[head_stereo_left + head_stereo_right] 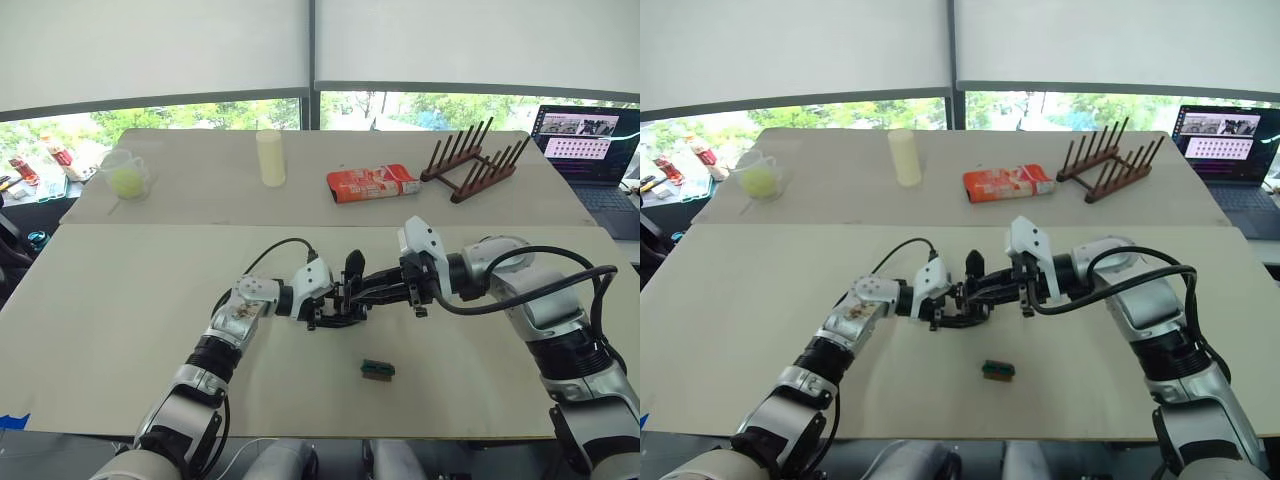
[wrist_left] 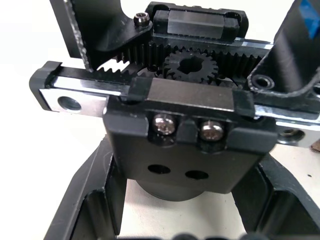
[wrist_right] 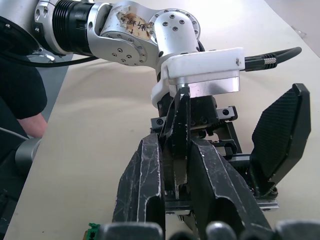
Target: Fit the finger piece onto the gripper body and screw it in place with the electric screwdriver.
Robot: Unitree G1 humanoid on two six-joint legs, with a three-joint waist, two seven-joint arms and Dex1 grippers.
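Both grippers meet: left gripper (image 1: 335, 305) clamps gripper body (image 2: 185, 145), right gripper (image 3: 175, 170) pinches finger piece (image 3: 180, 125).

Gripper body (image 2: 182, 132): chunky black block, exposed gear and toothed racks, two silvery screws, one upright pointed finger; mid-worktop. Finger piece (image 3: 179, 135): thin flat black plastic, edge-on, upright against the body.

Two pale tables (image 1: 120, 330) end to end, windows (image 1: 200, 115) w/ half-drawn blinds (image 1: 150, 45), daylight.
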